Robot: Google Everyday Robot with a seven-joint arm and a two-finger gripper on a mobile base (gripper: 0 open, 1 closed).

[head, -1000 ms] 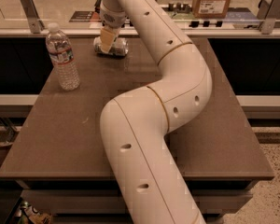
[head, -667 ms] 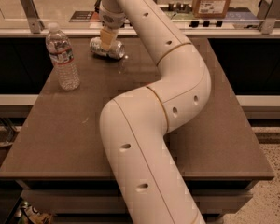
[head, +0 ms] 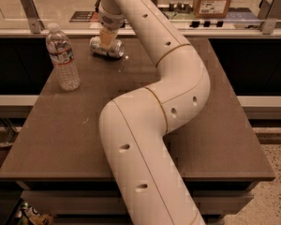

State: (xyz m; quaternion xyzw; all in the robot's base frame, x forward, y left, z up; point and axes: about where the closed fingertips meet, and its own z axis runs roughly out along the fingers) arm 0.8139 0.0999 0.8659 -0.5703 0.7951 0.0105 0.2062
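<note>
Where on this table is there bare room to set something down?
Bare tabletop shows at the near left, between the water bottle and the arm, and along the right side beyond the arm's elbow. It is crowded at the far left, where the gripper sits at the can lying on its side, near the water bottle.

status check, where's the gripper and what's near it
Gripper at far end of table, at the can. Can lying on its side. Water bottle upright, apart.
</note>
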